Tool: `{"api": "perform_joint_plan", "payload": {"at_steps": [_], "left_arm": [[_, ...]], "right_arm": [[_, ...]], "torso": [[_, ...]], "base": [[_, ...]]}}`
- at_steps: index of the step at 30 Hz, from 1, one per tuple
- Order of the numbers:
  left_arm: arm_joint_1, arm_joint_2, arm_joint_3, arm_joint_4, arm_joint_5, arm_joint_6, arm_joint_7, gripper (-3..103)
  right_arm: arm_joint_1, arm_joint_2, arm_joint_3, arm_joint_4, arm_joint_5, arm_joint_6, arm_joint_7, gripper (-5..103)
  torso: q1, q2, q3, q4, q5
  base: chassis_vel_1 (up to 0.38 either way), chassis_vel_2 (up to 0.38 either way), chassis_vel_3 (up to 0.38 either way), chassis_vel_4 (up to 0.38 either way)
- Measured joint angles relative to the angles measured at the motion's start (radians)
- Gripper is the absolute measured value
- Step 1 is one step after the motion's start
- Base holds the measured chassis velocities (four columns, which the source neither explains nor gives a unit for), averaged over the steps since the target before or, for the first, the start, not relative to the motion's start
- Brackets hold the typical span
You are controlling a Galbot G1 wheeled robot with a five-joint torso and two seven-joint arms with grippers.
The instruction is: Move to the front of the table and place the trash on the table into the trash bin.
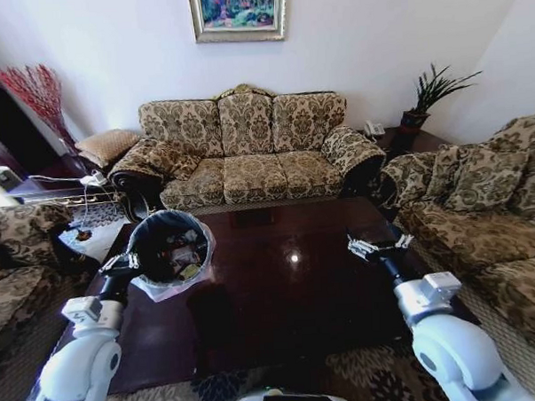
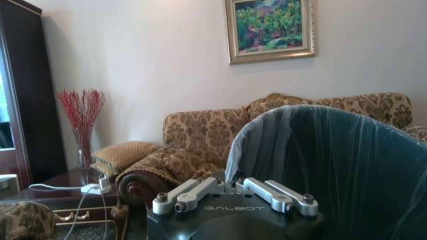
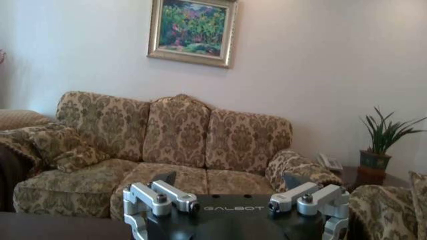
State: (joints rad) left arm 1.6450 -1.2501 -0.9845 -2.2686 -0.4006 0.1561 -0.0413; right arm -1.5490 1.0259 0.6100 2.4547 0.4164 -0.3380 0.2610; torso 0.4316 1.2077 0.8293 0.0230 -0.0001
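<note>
- A home living room: a patterned three-seat sofa point(image 1: 246, 148) with matching armchairs.
- A dark glossy coffee table point(image 1: 280, 289) at the centre.
- A framed painting point(image 1: 238, 11), a potted plant point(image 1: 427, 96) and a vase of red twigs point(image 1: 34, 91).

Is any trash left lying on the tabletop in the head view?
No, the glossy table shows bare wood, and the wrappers sit inside the trash bin.

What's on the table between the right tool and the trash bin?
Nothing: in the head view the table is bare glossy wood between the right tool and the trash bin.
</note>
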Motion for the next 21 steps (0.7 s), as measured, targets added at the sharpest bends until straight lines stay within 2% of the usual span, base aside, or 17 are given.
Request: {"api": "perform_joint_plan", "payload": {"at_steps": [7, 21], "left_arm": [[0.019, -0.011, 0.003, 0.004, 0.0, -0.028, -0.003, 3], [0.029, -0.021, 0.008, -0.013, 0.011, -0.028, -0.007, 3]], "right_arm": [[-0.001, -0.007, -0.011, 0.0, 0.0, -0.003, 0.002, 100], [0.012, 0.006, -0.057, -0.017, -0.033, -0.007, -0.004, 100]], "torso": [[0.0, 0.0, 0.0, 0.0003, 0.0001], [0.0, 0.0, 0.0, 0.0001, -0.0001]], "base": [[0.119, -0.119, -0.115, 0.113], [0.122, -0.129, -0.126, 0.13]]}}
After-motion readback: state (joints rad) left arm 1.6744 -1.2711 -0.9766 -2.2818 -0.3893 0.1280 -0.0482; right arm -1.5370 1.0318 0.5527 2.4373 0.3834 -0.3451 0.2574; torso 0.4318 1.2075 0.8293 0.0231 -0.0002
